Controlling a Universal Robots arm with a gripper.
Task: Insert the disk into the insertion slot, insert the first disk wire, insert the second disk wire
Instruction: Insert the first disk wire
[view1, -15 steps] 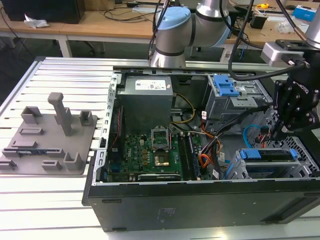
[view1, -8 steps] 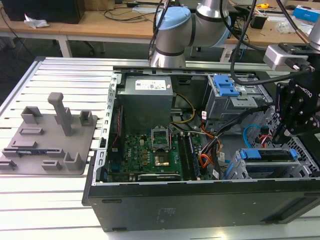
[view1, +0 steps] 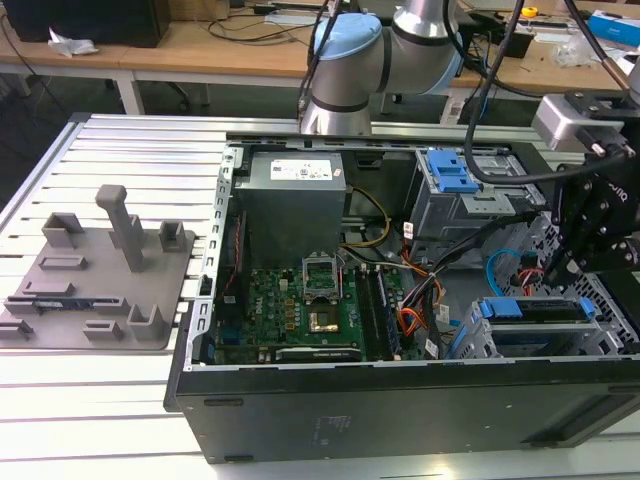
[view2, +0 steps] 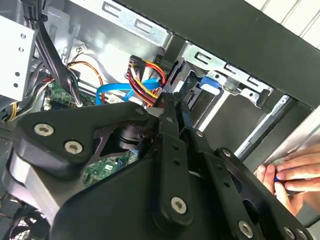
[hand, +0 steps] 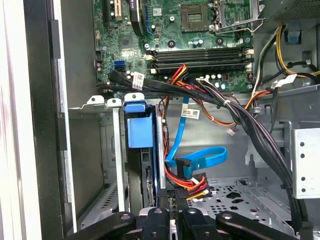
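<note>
One step done: disk (view1: 535, 310) is sitting in the metal cage (view1: 478, 342). Step 2 is going on: pincer (hand: 173, 199) is squeezing shut on the red wires (hand: 188, 182) at their black plug, beside the disk's back. Prob. needing a straight, soft push. Blue cable (hand: 205, 157) is looping just beside.

Robotics laboratory or electronics workshop. We logged:
- one slotted aluminium table (view1: 60, 160);
- one industrial robot arm (view1: 345, 60) rising behind the case, fitted with a black gripper (hand: 172, 200);
- one desktop computer case (view1: 400, 410), side panel off, boards and cabling exposed;
- one grey moulded fixture (view1: 100, 270) with pegs and pockets beside it;
- wooden workbenches (view1: 200, 55) behind, strewn with loose cables (view1: 270, 20).

We also noted a person's hand (view2: 292, 177) at the case edge.
</note>
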